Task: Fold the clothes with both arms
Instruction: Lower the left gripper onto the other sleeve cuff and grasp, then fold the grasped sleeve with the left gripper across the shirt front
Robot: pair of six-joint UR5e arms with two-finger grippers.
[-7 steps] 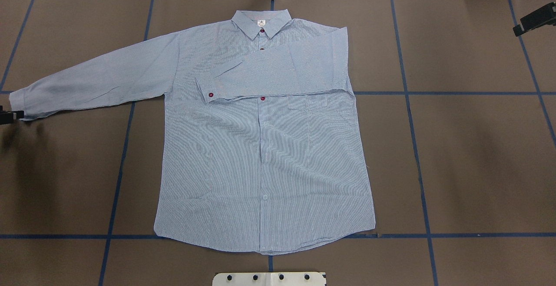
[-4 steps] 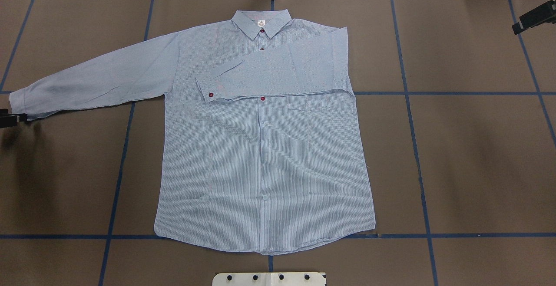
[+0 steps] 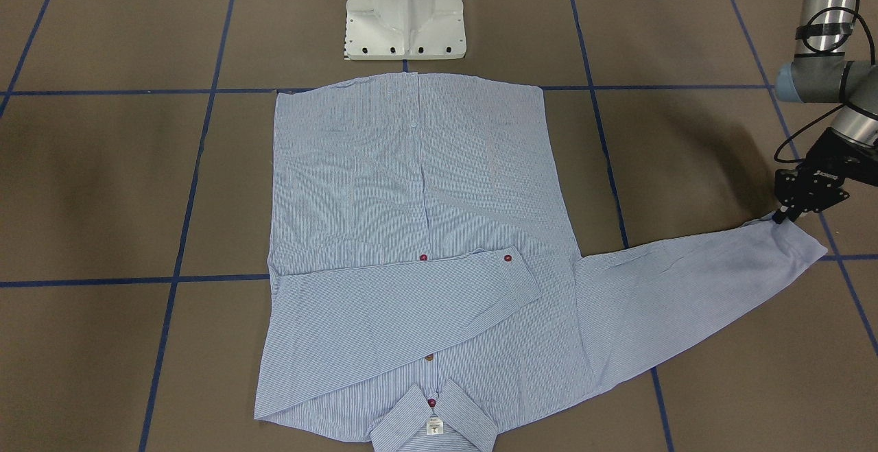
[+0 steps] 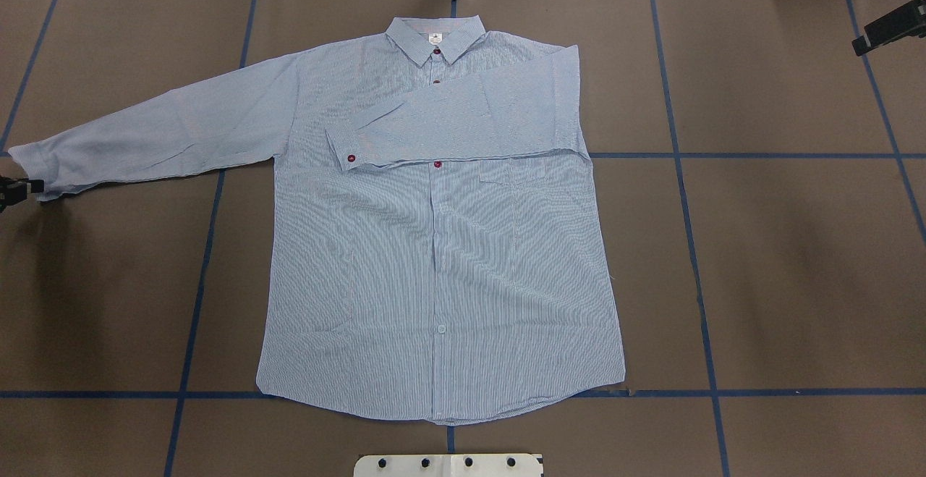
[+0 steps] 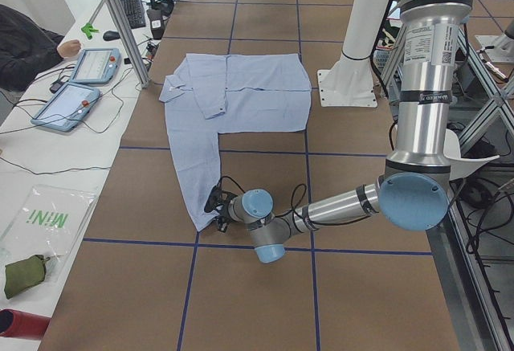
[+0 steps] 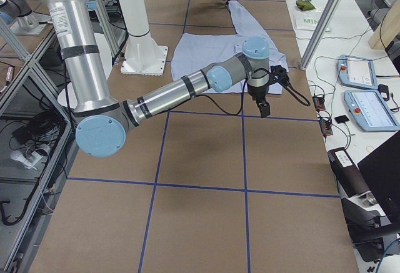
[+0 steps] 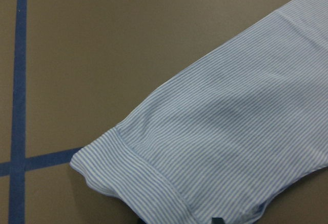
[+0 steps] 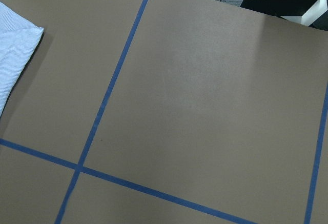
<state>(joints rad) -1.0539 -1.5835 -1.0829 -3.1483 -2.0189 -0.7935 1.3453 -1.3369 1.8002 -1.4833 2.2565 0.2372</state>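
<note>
**Q:** Shirt (image 4: pixel 434 245) position?
**A:** Flat at the centre of the surface (image 4: pixel 781 260). Collar (image 4: pixel 435 39) at 12 o'clock. One sleeve (image 4: pixel 463 122) folded across the chest, the other extended to 9 o'clock.
**Q:** Claw status?
**A:** Left claw (image 3: pixel 782 217) closing on the extended cuff (image 7: pixel 133 178). Right claw (image 6: pixel 264 112) at 2 o'clock, clear of fabric; fully open.

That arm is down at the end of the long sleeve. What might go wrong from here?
The left tool meets only a corner of the cuff, so the thin cloth may slip out when lifted. Dragging that sleeve across the shirt might also ruffle the folded sleeve already lying on the chest.
</note>
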